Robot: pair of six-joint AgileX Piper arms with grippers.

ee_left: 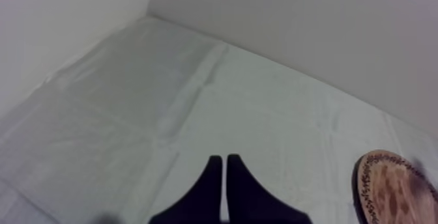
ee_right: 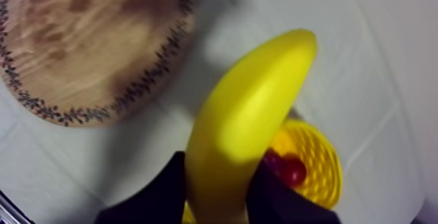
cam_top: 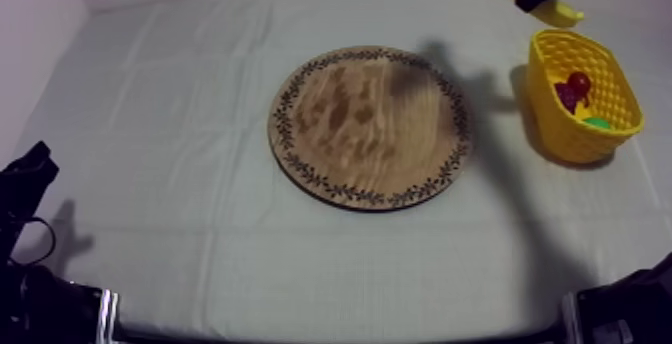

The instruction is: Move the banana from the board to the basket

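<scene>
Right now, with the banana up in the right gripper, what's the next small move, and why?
Probably shift the right gripper over the middle of the yellow basket and lower it before opening. It is shut on the banana, held in the air by the basket's rim rather than squarely over it; the wooden board is already bare.

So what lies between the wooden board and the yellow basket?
Only bare cloth, partly in shadow, lies between the wooden board and the yellow basket, as the top view shows.

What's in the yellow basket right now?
In the yellow basket: a small red fruit, purple grapes and a green piece. The basket's wall hides whatever lies lower.
</scene>
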